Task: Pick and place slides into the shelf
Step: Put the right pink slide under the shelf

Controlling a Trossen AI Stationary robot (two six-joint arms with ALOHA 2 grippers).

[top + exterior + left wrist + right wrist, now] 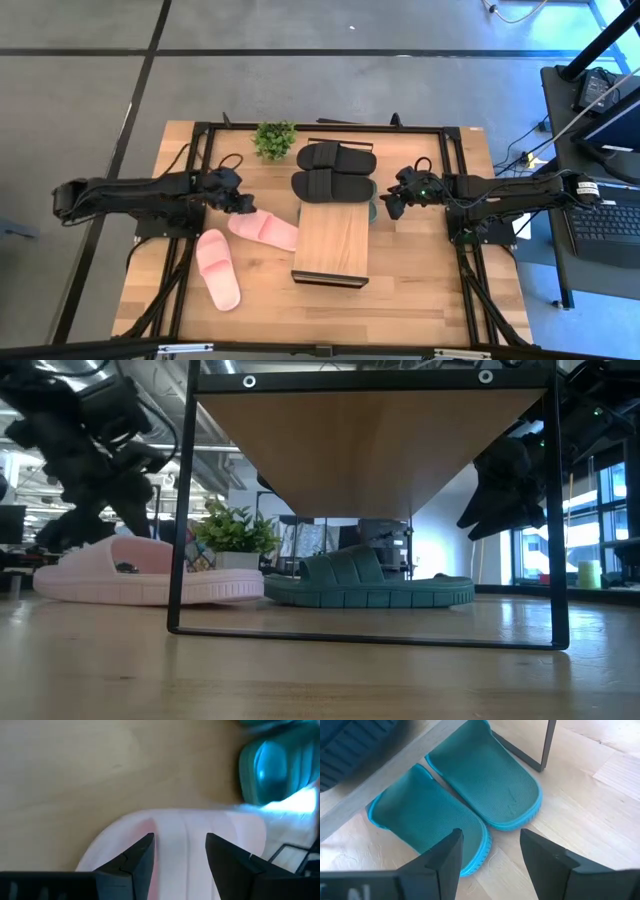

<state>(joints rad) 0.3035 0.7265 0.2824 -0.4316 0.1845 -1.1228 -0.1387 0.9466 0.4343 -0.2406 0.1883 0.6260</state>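
My left claw [179, 855] hangs open over the pink slide [264, 228] just left of the shelf [333, 243]. I'd straddle its strap, then close. My right claw [490, 851] waits open, empty, over the green slides [485, 782] tucked under the shelf's right end, mostly hidden from above.
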